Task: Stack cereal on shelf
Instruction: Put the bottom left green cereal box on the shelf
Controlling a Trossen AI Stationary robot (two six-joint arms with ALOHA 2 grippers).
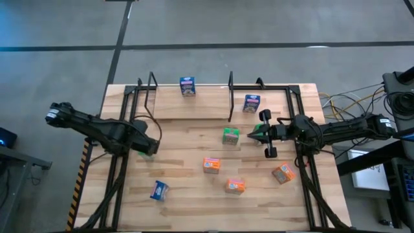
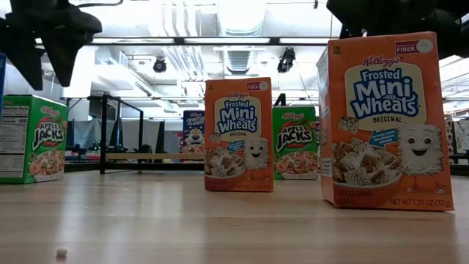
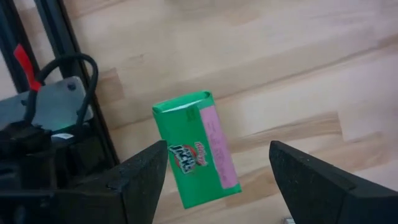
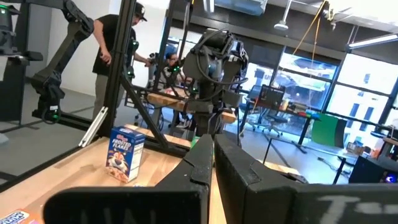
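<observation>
1. High view: the left gripper [image 1: 147, 146] hangs over the desk [image 1: 181, 194] at about nine o'clock, with a green cereal box [image 1: 150, 147] under its tip. The right gripper [image 1: 255, 135] reaches in from three o'clock, pointing toward a second green box [image 1: 231, 136] just beside it. The shelf [image 1: 194, 107] runs along twelve o'clock between black wire brackets; one blue box [image 1: 187, 87] stands at its far edge, and another blue box [image 1: 251, 103] stands just outside the right bracket. Three orange boxes [image 1: 212, 165] and a third blue box [image 1: 159, 189] lie scattered toward six o'clock, so most of the stacking looks undone.

2. Low view: two orange Mini-Wheats boxes [image 2: 239, 136] stand upright in front, Apple Jacks boxes [image 2: 32, 138] behind them and at nine o'clock. Dark arm parts hang at the upper corners; the left gripper's tips show.

3. Left wrist view: the left gripper's fingers [image 3: 146, 180] are spread wide on either side of a green box [image 3: 196, 148] standing upright on the desk, not touching it. The wide stance likely serves to straddle the box before closing.

4. Right wrist view: the right gripper [image 4: 211, 155] has its fingers pressed together, holding nothing. A blue Frosted Flakes box [image 4: 126, 152] stands ahead of it at ten o'clock, with the other arm beyond. A person stands in the room behind.
</observation>
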